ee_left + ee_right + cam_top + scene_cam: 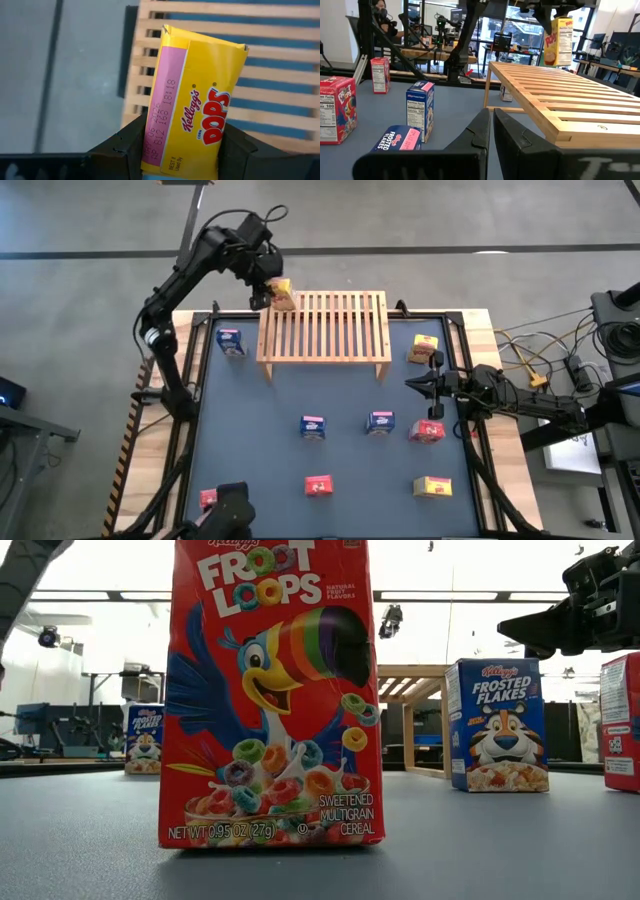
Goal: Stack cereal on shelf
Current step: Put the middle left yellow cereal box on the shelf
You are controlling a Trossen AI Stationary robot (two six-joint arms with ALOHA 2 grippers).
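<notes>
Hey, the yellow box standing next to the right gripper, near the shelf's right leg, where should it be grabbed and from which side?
Probably from straight above, fingers across its two narrower sides. The yellow cereal box seems to stand upright on the mat, small top face up, clear of the shelf. The shut right gripper hangs close by and would need to open first. The left gripper is already shut on another yellow Corn Pops box.

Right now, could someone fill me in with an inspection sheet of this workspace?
Surface: dark blue table mat, wooden edges.
Job's things: slatted wooden shelf; eight cereal boxes standing on the mat, one yellow Corn Pops box held above the shelf's corner.
Clutter: nothing seen.
Grippers: left gripper fingers clamp the Corn Pops box; right gripper shut, empty, beside the shelf.
Cables: tangle right of table.
Surroundings: person, desks, monitors.
</notes>
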